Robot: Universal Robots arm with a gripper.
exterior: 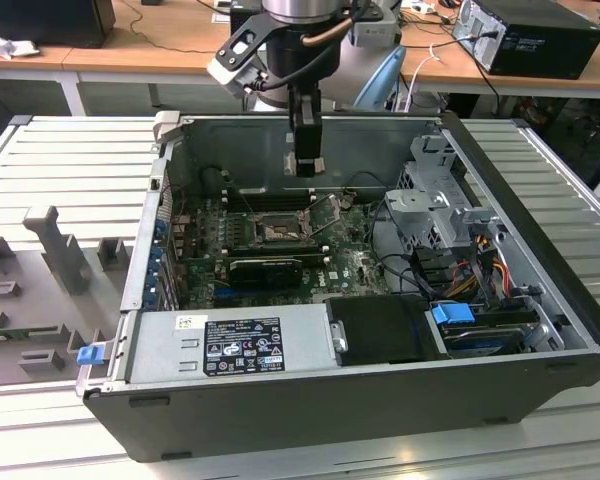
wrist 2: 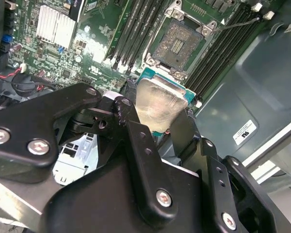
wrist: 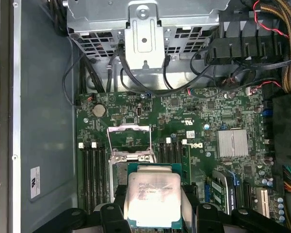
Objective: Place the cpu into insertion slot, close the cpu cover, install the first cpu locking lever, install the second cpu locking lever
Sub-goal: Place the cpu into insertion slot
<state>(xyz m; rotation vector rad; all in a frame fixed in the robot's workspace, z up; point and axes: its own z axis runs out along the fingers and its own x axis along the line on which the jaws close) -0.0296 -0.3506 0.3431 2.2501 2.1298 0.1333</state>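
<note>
End effector (exterior: 305,165) gripped cpu (wrist 2: 160,103) over motherboard (wrist: 203,116); insertion slot (wrist 2: 177,44) uncovered. Computer case (exterior: 310,410) lay on grey ribbed tabletop (exterior: 60,160); cable-strewn wooden desk (exterior: 160,55) behind.

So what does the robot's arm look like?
The robot arm is a round, silvery-grey metal tube with a black band and a tan cable curling beside it. A grey-and-black box sticks out on one side. Its tool is black, made of chunky flat bars joined by shiny silver screws.
</note>
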